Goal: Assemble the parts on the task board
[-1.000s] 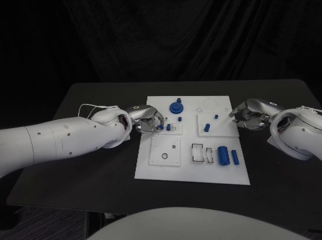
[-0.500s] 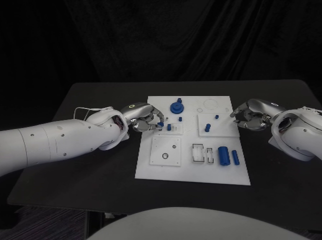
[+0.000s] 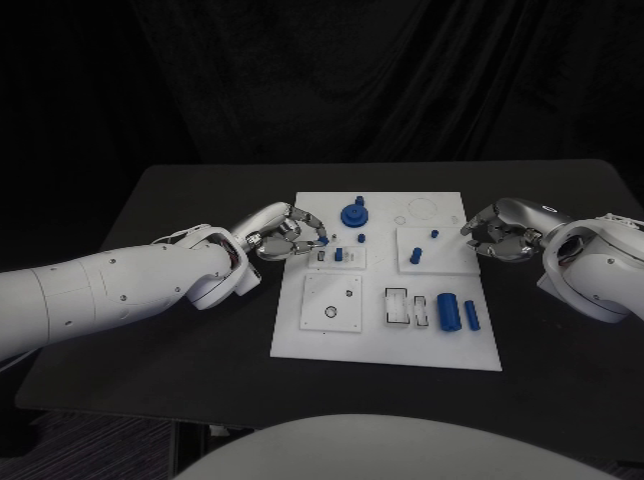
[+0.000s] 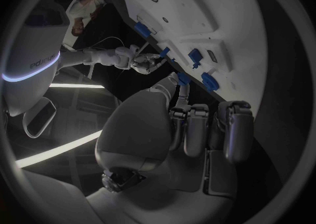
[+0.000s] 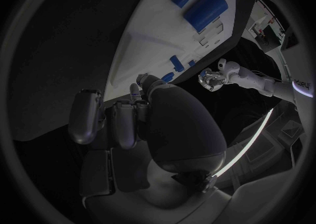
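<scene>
At the task board's (image 3: 384, 345) left edge, the left hand (image 3: 286, 236) has lifted slightly, pinching a small blue part (image 3: 322, 240), while the right hand (image 3: 498, 238) stays curled, empty, beside the right edge.

The left robot hand (image 3: 286, 236) has turned and lifted a small blue part (image 3: 322, 241).

Likely a robotics lab: black-draped backdrop (image 3: 322, 80), black table (image 3: 192, 200), white task board (image 3: 387, 345).

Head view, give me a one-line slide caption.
Both hands, left and right, flank the white task board with its blue parts.
</scene>
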